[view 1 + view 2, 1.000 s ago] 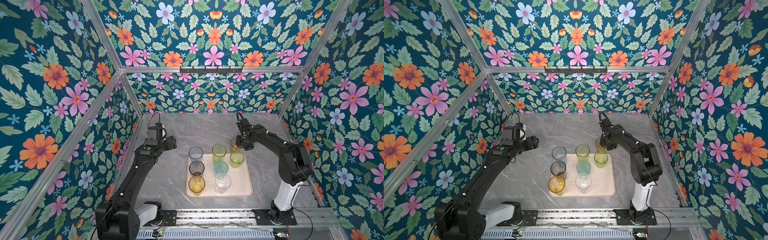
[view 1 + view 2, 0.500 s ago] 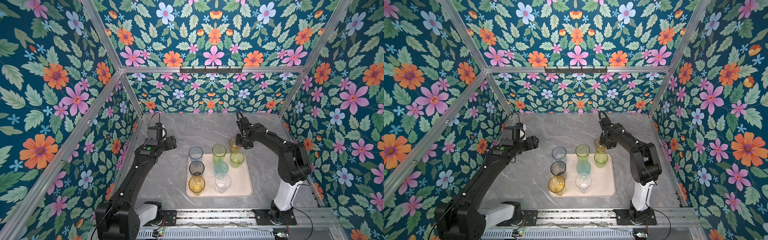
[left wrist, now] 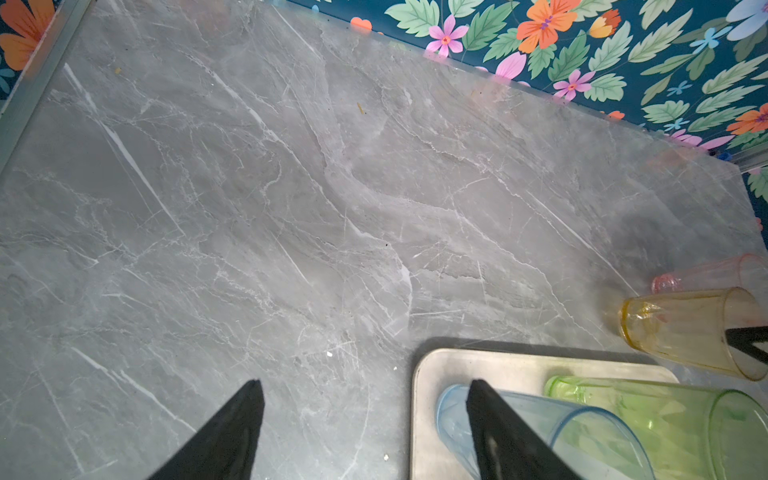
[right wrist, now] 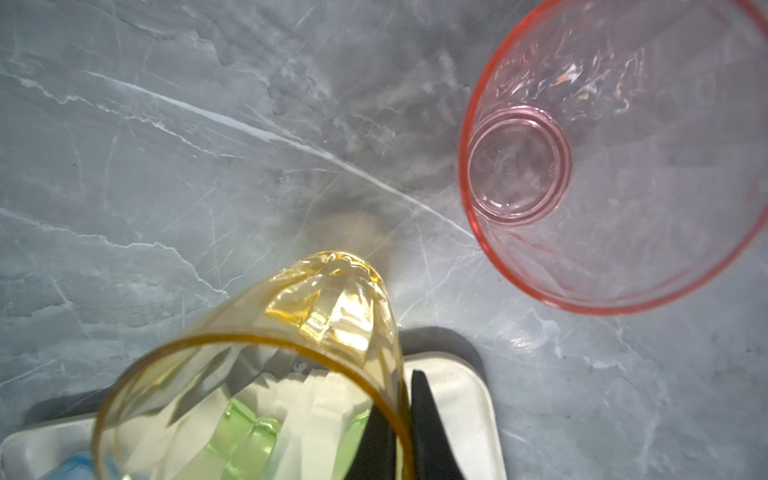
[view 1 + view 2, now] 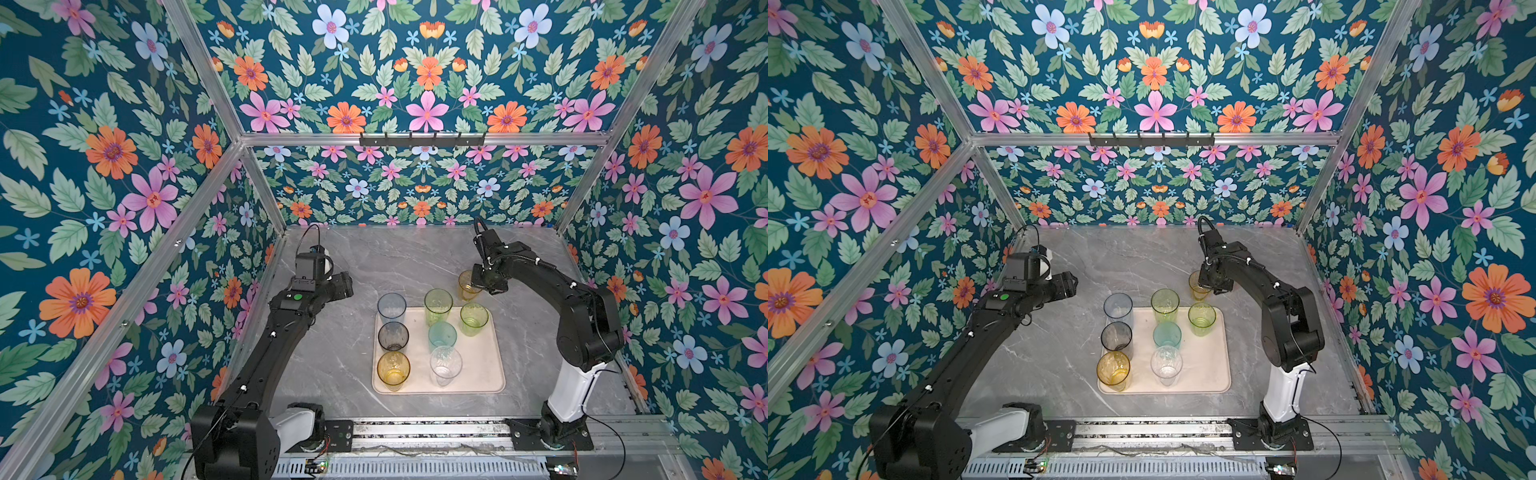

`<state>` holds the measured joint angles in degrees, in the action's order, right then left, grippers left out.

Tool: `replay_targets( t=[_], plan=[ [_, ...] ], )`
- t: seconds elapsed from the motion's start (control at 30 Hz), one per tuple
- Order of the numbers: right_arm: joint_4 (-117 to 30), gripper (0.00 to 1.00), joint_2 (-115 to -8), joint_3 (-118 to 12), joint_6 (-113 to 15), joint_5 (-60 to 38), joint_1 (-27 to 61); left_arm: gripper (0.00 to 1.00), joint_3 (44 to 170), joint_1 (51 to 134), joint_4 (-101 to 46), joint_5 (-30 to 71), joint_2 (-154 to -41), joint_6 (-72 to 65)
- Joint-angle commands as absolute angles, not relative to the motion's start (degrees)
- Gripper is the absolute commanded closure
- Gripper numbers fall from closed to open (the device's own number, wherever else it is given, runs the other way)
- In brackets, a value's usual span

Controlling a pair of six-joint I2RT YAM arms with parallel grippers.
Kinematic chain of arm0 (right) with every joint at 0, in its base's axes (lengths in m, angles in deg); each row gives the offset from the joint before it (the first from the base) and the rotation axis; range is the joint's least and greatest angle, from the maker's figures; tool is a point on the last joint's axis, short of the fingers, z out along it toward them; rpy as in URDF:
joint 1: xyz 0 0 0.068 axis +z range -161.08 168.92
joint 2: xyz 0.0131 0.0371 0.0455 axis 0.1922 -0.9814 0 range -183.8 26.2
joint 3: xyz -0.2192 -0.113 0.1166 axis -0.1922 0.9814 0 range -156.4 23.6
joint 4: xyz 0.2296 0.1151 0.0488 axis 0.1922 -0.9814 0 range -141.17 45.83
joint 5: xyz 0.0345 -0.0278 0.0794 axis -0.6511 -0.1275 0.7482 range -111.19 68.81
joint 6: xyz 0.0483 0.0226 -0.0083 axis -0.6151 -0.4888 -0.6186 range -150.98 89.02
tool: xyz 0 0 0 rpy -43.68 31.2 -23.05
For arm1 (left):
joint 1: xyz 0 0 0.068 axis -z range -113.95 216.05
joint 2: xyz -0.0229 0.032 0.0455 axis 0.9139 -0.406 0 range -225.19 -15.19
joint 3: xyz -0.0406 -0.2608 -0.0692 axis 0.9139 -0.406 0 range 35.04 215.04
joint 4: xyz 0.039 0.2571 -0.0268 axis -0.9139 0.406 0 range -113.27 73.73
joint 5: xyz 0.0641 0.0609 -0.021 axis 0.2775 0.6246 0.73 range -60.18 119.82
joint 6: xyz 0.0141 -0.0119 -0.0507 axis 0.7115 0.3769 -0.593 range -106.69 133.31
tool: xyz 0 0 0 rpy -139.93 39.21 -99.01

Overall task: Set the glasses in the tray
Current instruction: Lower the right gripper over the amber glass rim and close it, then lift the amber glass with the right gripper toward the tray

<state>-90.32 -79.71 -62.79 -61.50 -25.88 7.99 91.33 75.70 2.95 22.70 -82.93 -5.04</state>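
We see a grey marble table (image 5: pixel 395 257) inside flowered walls (image 5: pixel 415 187). The right gripper (image 4: pixel 401 399) pinches the rim of the amber tumbler (image 4: pixel 324 299); the left gripper (image 3: pixel 363 384) stands open.

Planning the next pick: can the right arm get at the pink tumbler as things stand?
Probably not yet: the right gripper is shut on the amber tumbler at its rim. The pink tumbler stands upright on the marble table close by, nothing between them; after a release, reach looks easy.

Seven glasses (image 5: pixel 441 334) stand upright on the beige tray (image 5: pixel 482 374). An amber tumbler (image 5: pixel 466 286) and a pink tumbler (image 4: pixel 623 166) are outside it, just beyond its far right corner.
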Motion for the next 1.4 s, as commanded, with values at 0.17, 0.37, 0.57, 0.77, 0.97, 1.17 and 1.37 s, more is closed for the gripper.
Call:
replay_targets(
  t=[0.17,0.37,0.57,0.77,0.97,1.17,1.37],
  plan=[
    [-95.0,0.99,-76.5,-65.7,-60.0,-26.1,8.1,0.20,91.4,75.6,2.2,22.7,-83.0,-5.2],
    [-98.0,1.00,-73.4,-68.4,-59.6,-25.9,8.1,0.20,91.4,75.6,2.3,22.7,-82.8,-5.1],
    [-101.4,1.00,-69.4,-69.7,-58.9,-25.6,8.1,0.20,91.4,75.6,2.3,22.6,-82.7,-5.2],
    [-104.3,1.00,-61.6,-68.5,-58.1,-23.5,8.6,0.20,91.3,75.6,2.2,22.5,-82.4,-5.2],
    [-106.9,1.00,-55.4,-65.8,-58.0,-23.2,9.5,0.20,91.1,75.6,2.2,22.5,-82.3,-5.2],
    [-109.9,1.00,-50.2,-64.1,-58.2,-23.0,10.3,0.20,91.0,75.6,2.1,22.6,-82.3,-5.2],
    [-111.9,1.00,-46.4,-61.8,-58.3,-21.8,11.3,0.20,90.9,75.6,2.1,23.0,-82.2,-5.2]
  ],
)
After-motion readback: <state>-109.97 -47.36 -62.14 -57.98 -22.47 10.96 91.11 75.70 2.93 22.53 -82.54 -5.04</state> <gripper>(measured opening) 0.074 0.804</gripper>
